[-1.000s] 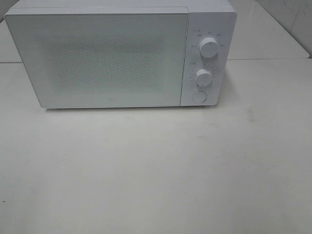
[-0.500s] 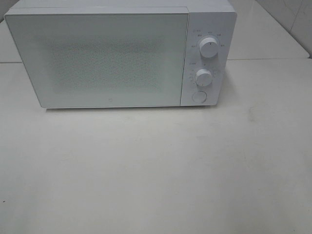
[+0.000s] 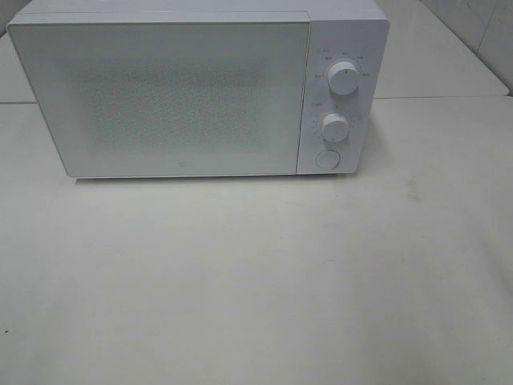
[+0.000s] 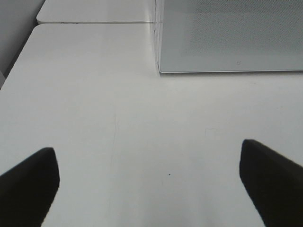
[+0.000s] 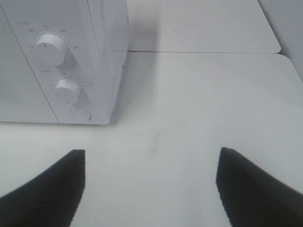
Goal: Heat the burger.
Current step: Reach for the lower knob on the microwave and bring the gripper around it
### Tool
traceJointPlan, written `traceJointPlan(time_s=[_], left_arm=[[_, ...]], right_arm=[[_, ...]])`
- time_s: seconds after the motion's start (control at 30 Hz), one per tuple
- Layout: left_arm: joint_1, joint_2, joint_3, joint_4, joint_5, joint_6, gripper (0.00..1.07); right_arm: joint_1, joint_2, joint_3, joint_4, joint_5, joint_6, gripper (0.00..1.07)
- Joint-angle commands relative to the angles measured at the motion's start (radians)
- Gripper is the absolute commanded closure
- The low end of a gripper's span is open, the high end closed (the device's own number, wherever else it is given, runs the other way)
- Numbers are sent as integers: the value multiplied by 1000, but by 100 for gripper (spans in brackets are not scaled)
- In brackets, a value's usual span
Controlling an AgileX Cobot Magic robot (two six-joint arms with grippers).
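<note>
Exterior high view shows me a white microwave (image 3: 196, 88), door (image 3: 152, 104) shut, on the bench (image 3: 256, 281); I cannot tell where the burger is. In front of the microwave, my left gripper (image 4: 147, 153) and right gripper (image 5: 150, 155) gape wide, empty.

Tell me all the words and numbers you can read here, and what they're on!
Nothing here can be read for sure.
Small marks around the upper knob of the microwave: too small and blurred to read.
Small marks around the lower knob: too blurred to read.
Tiny mark low on the door: too small to read.
</note>
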Motion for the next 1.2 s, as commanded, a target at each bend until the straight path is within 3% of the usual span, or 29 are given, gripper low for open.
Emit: traceJointPlan(time_s=[0.03,0.5,0.67,0.77,0.93,1.13,1.2], left_arm=[[1,-26,3,-3,-1,3,9],[1,-26,3,-3,-1,3,9],[1,-26,3,-3,-1,3,9],[1,-26,3,-3,-1,3,9],[1,-26,3,-3,-1,3,9],[1,-26,3,-3,-1,3,9],[1,-26,3,-3,-1,3,9]], right_arm=[[-8,40,1,4,-80,18,34],[-8,298,3,0,-514,16,34],[-8,387,50,19,-719,-36,34],[8,444,82,101,-834,-81,34],[150,560,124,328,-1012,-266,34],[240,623,128,454,-1095,-335,34],[307,663,128,527,-1159,-373,34]])
